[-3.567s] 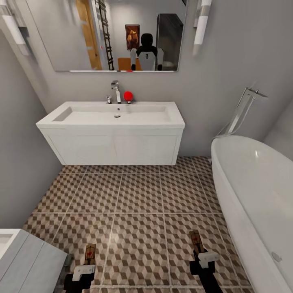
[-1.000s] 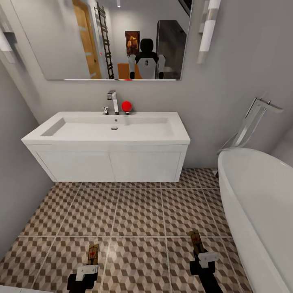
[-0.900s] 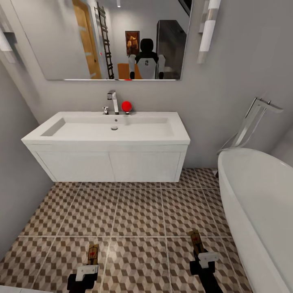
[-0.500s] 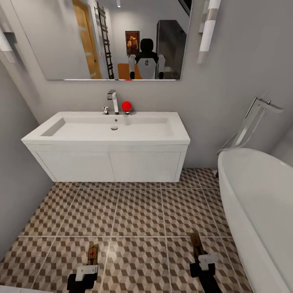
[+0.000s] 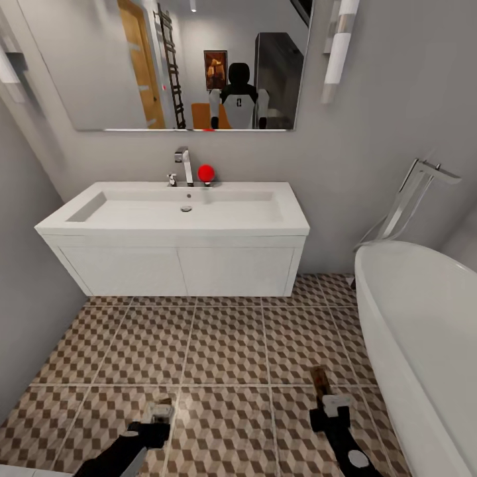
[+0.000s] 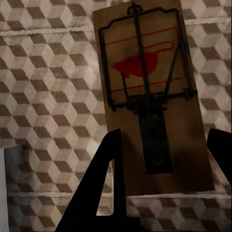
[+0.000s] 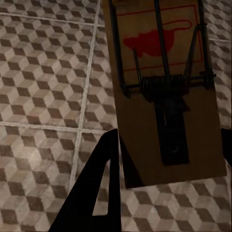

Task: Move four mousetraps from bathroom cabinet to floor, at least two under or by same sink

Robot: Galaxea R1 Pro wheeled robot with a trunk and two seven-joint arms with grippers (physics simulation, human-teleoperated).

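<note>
A tan mousetrap (image 6: 150,92) with dark wire and a red mark sits between the fingers of my left gripper (image 6: 164,159), which is shut on its end. My right gripper (image 7: 166,159) is shut on a second mousetrap (image 7: 164,82) the same way. Both hang over the cube-patterned bathroom floor (image 5: 225,344). In the head view the left gripper (image 5: 158,414) and right gripper (image 5: 331,405) are low in front of me, well short of the white sink (image 5: 185,205). The right mousetrap (image 5: 320,381) points toward the sink. The cabinet is in view.
The sink sits on a white wall-hung vanity (image 5: 179,268) with a gap of floor beneath it. A white bathtub (image 5: 424,318) bounds the right side and a grey wall (image 5: 26,318) the left. A mirror (image 5: 185,59) hangs above the sink.
My left arm has swung forward and turned, so its mousetrap is foreshortened in the head view. My right gripper has moved a little forward with its mousetrap. The camera has held still over the last second.
</note>
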